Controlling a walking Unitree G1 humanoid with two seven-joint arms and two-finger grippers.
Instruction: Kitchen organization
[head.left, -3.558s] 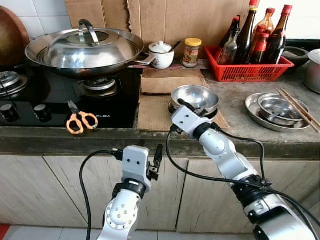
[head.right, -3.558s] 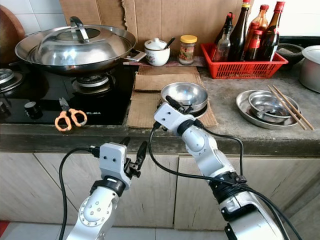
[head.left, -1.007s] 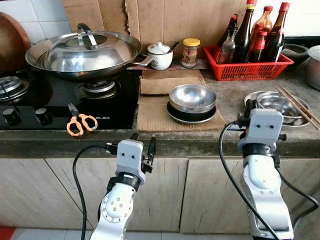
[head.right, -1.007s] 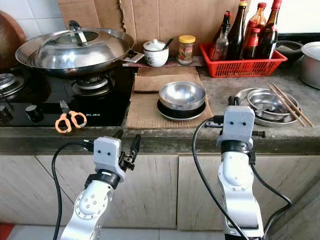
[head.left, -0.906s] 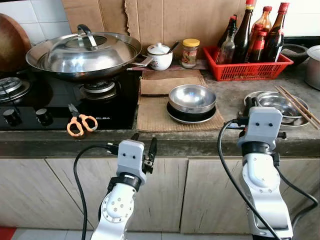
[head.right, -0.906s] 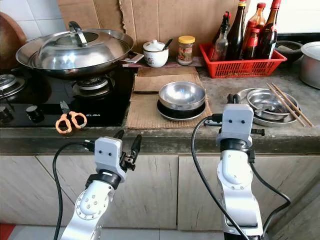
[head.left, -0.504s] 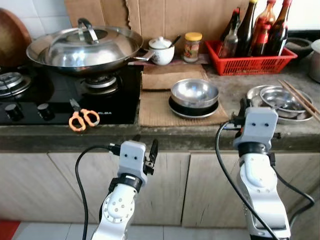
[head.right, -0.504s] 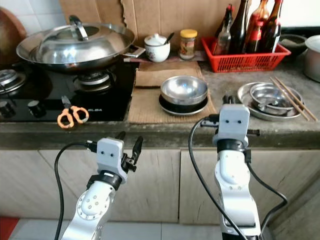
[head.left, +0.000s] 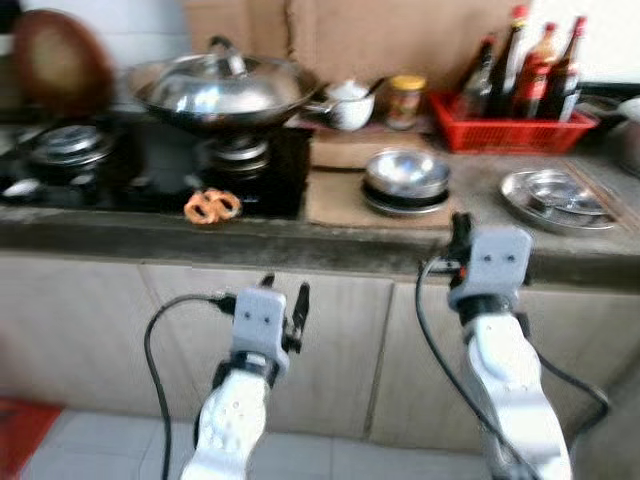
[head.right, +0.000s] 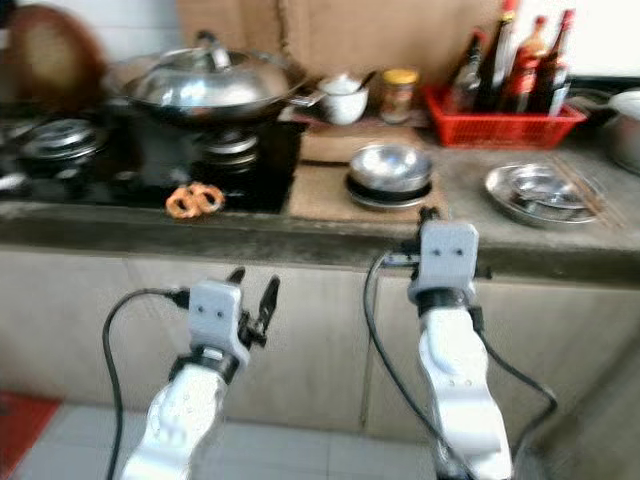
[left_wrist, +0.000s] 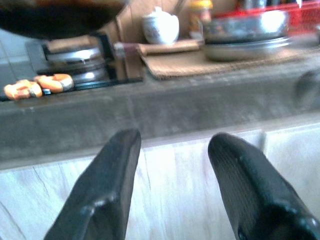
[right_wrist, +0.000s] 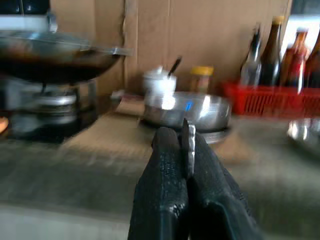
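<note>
Camera view had pulled back and swung since half a second earlier: more stove and cabinet front in frame, everything blurred. That read as the robot stepping back from the table, not the things moving. Steel bowl (head.left: 406, 173) sat on the dark plate on the mat, same spot as before, so that placement looked finished. My guess: the next item to sort was the orange scissors (head.left: 211, 206) on the stove edge or the tray of dishes (head.left: 556, 192) to the right.

Right gripper (right_wrist: 186, 145) was raised level with the table edge, away from the bowl, fingers pressed closed; a thin metal sliver showed between the tips in the wrist view, can't tell what it was. Left gripper (left_wrist: 172, 145) sat low in front of the cabinet doors, fingers open, holding nothing.

Head views gave the full layout: wok (head.left: 222, 88), red basket of bottles (head.left: 512, 131). Only the wrist views resolved finger state.
</note>
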